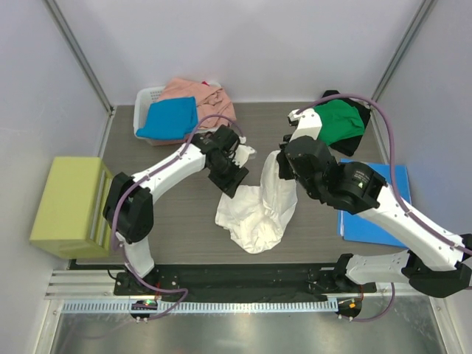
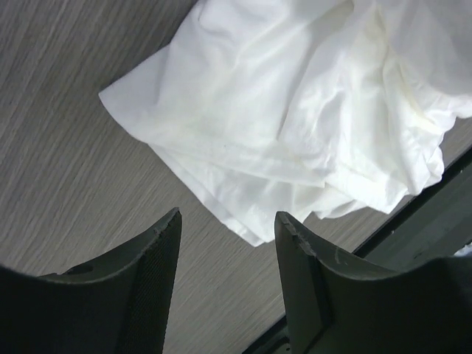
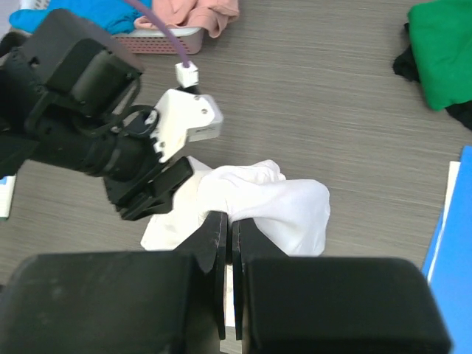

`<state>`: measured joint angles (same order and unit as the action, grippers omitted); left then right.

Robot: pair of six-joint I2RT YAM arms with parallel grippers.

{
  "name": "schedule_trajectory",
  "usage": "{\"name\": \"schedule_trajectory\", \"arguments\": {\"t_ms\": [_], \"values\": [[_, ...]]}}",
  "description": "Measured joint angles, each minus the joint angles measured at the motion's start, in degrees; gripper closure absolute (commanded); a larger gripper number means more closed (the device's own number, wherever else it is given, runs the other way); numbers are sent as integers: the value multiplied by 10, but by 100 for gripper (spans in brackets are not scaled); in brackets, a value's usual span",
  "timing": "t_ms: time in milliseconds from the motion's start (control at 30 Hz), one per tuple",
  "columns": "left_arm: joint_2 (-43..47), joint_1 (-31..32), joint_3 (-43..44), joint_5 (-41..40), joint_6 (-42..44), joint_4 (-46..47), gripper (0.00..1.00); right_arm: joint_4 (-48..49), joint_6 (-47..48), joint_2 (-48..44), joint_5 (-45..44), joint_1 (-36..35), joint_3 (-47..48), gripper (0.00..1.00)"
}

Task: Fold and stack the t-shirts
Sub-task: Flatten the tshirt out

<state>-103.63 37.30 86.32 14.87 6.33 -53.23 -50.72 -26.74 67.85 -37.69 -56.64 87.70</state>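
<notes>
Hanging from the right gripper, one bunched part of the white t-shirt is being held up off the table, with the jaws being pressed together on a fold of the cloth. The rest of the shirt is lying crumpled near the middle of the table, between the two arms. The left gripper is being held above a loose edge of the same shirt, its jaws apart and nothing between them.

The cloth is being judged light, thin and limp. It is sagging and creasing under its own weight, so no shape is being kept wherever it is unsupported. Only bunching is being got from a single pinch. A second hold on a hem or corner, well apart from the first, is being called for so that the shirt can be stretched flat. A doubled seam is being judged the surest place, since a single layer may slip out.

The green t-shirt is lying on the black t-shirt at the far right. The blue t-shirt and the pink t-shirt are lying in the basket at the far left.
</notes>
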Motion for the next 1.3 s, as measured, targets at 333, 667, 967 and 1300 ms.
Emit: {"name": "schedule_trajectory", "arguments": {"t_ms": [333, 667, 967, 1300], "values": [[-29, 33, -37, -44, -71, 23, 45, 24, -7, -2, 38, 26, -31, 99], [-81, 32, -38, -59, -104, 34, 53, 31, -9, -10, 60, 42, -34, 99], [-130, 32, -14, -58, -108, 30, 68, 31, -9, -10, 70, 47, -34, 99], [-140, 32, 9, -59, -105, 30, 100, 34, -9, -11, 75, 50, -37, 99]]}}
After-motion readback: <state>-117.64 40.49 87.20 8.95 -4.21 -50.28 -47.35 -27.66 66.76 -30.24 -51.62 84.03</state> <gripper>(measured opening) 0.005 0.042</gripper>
